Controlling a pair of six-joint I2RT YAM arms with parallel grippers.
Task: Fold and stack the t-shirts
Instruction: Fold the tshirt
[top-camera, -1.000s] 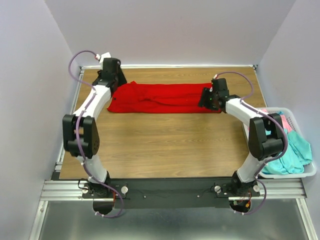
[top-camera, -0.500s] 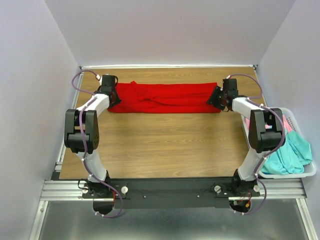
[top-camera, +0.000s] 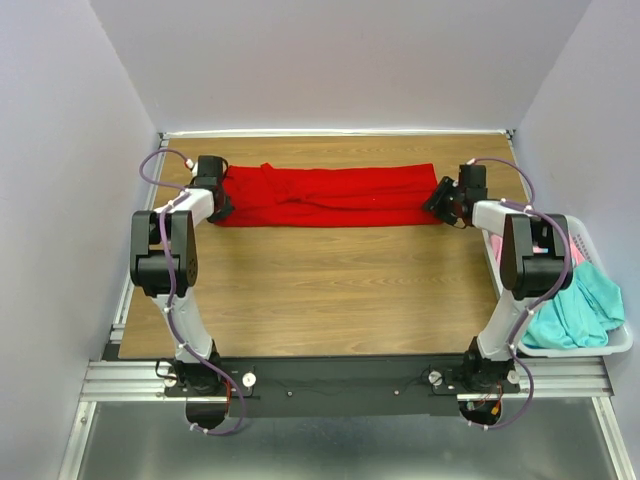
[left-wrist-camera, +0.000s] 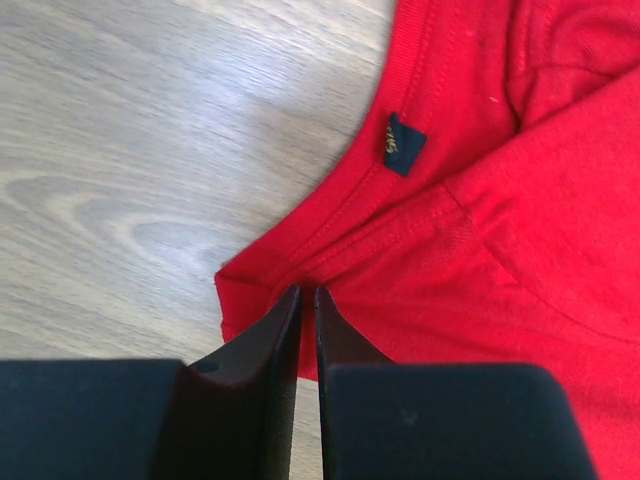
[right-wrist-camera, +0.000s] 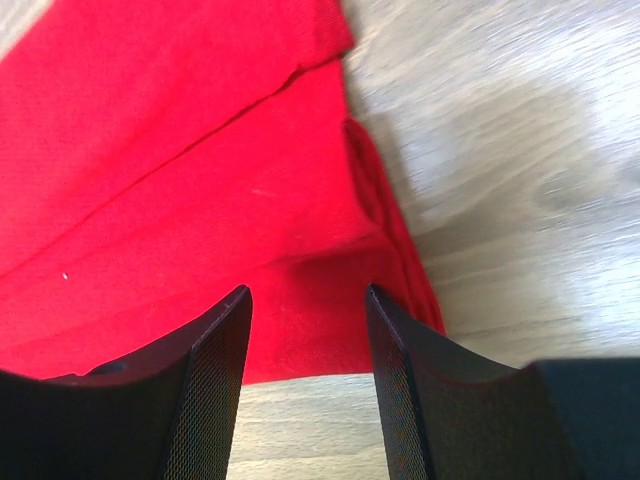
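The red t-shirt (top-camera: 330, 195) lies stretched in a long band across the far part of the table. My left gripper (top-camera: 222, 200) is at its left end. In the left wrist view the jaws (left-wrist-camera: 307, 292) are closed to a thin slit on a fold of the red cloth (left-wrist-camera: 480, 200) beside the collar and its dark label (left-wrist-camera: 403, 144). My right gripper (top-camera: 443, 200) is at the shirt's right end. In the right wrist view it (right-wrist-camera: 308, 290) is open, with the corner of the red shirt (right-wrist-camera: 180, 150) lying flat between and beyond its fingers.
A white laundry basket (top-camera: 612, 347) stands at the table's right edge, holding a teal shirt (top-camera: 585, 305) and a pink one (top-camera: 570, 243). Grey walls stand close on the left, right and far sides. Wooden tabletop (top-camera: 330, 290) lies in front of the red shirt.
Both grippers have moved outward, left to the left and right to the right. The red shirt lies much as before between them.
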